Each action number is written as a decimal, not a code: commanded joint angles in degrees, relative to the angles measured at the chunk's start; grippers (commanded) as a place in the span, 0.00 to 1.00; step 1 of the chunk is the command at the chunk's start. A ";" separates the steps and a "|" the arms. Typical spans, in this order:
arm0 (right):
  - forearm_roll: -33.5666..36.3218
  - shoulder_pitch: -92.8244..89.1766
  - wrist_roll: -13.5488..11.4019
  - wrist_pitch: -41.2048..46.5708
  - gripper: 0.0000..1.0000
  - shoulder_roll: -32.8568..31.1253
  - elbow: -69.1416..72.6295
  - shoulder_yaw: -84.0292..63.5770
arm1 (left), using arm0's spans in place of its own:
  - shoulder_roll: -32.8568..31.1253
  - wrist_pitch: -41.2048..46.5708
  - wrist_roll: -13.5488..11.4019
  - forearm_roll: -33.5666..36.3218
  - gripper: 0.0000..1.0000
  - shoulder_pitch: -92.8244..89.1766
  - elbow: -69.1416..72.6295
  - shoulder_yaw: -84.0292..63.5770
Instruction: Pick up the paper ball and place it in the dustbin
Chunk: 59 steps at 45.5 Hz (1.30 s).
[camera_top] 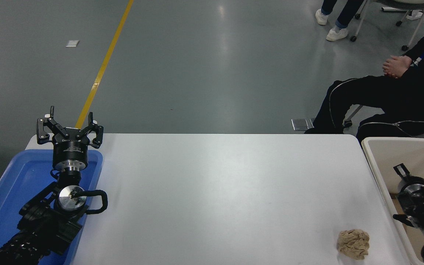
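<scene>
1. The paper ball (pixel 353 243) lies on the white desk (pixel 219 191) near its front right corner, just left of the dustbin and touching nothing else.
2. The dustbin (pixel 381 147) stands at the desk's right edge, its cream rim running alongside the desk.
3. The right claw (pixel 405 175) sits over the dustbin's inside, apart from the ball; only part of it shows, and whether it is released or clenched cannot be told.
4. The left arm is parked at the lower left above a blue tray (pixel 9 191); the left claw (pixel 70 129) points away from the camera, fingers spread wide, grasping nothing.
5. A person in dark clothes (pixel 381 99) sits beyond the desk's far right corner, hands clasped.
6. A yellow line (pixel 103 66) runs across the grey floor behind the desk.
</scene>
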 commanded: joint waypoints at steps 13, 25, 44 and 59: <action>-0.03 -0.01 0.00 -0.07 0.00 -0.34 -0.13 -0.02 | 0.09 0.00 -0.05 -0.09 0.99 -0.04 0.00 0.03; -0.03 -0.10 0.00 -0.07 0.00 -0.43 -0.13 -0.02 | 0.09 0.00 -0.05 -0.09 0.99 -0.04 0.00 0.03; -0.04 2.45 0.00 -0.07 0.67 -1.39 0.22 -0.38 | 0.17 0.09 -0.05 -0.18 0.99 -0.04 0.00 0.03; -0.12 7.54 0.00 0.10 0.94 -2.45 4.78 -0.20 | 0.26 0.09 -0.05 -0.18 0.99 0.14 0.00 0.03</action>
